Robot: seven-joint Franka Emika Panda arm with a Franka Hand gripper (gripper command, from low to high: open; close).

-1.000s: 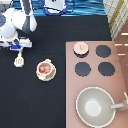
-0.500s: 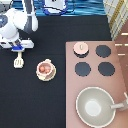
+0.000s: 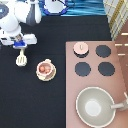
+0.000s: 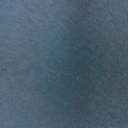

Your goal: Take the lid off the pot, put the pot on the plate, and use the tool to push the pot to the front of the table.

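While the pot [image 3: 45, 68] sits on the plate [image 3: 37, 74], the pincer [image 3: 21, 46] meets the spatula [image 3: 21, 59] handle; whether it grips, I cannot tell.

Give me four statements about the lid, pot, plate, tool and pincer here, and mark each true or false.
1. The lid lies on the stove board. True.
2. The pot sits on the plate. True.
3. The tool lies inside the large pan. False: it is on the black table, at the pot's upper left in the exterior view.
4. The pincer hovers over the burners. False: it is just above the tool's handle.
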